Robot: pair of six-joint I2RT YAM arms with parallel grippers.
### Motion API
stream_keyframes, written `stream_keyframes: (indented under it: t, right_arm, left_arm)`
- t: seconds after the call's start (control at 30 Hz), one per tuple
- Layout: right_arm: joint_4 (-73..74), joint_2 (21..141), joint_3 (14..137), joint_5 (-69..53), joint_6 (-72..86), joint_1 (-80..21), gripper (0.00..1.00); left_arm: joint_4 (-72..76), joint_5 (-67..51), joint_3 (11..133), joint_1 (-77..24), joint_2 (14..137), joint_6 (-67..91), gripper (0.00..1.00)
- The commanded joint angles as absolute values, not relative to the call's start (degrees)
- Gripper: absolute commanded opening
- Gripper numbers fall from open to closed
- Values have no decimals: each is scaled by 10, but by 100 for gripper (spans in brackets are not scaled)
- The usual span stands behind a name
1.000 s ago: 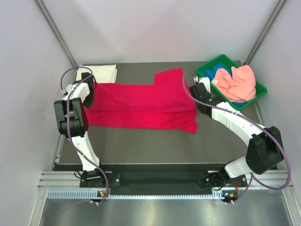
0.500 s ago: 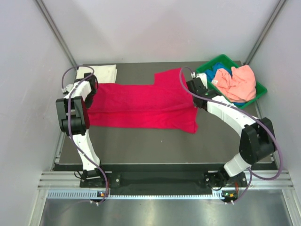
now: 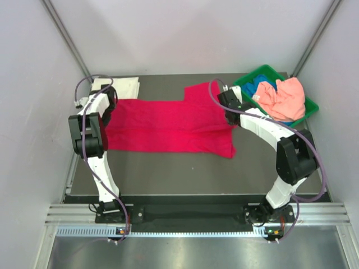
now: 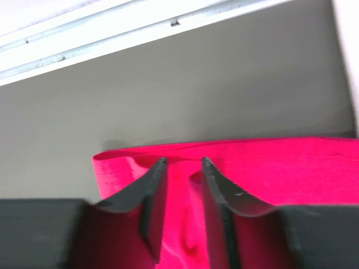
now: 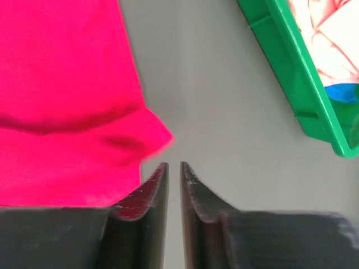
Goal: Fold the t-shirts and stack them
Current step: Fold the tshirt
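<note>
Top external: crimson shirt (image 3: 168, 126) spread flat on counter (image 3: 168, 168), one tool at each end.
Left wrist: left tool (image 4: 182, 162) narrowly parted, opening, empty, over a hem ridge.
Right wrist: right tool (image 5: 174, 165) almost closed, empty, beside the sleeve; open it, grip cloth, fold evenly.

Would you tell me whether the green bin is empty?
Not empty: a salmon-pink shirt lies bunched over a blue one inside the green bin.
</note>
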State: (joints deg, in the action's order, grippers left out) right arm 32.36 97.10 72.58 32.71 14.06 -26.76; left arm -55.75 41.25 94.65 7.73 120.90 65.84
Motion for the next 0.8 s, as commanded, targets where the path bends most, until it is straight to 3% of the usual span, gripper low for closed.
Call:
stream_keyframes:
  t: [0.0,0.07,0.3,0.57,0.77]
  right_arm:
    - [346,966,789,322,148,-258,22]
    - [385,956,802,309,171,-259,28]
    - [382,832,682,156,277,-251,41]
    - [350,780,537,93,362,-237,43]
    - [293,780,480,69,395,-236,43]
  left_arm:
    - [-590,439,982,75,1189,642,37]
    - [-599,453,975,75,1168,635,43]
    - [-552,409,846,75,1051,593,42]
    - [-330,250,586,83,901,516,43]
    - [-318,212,554,98,932,516,44]
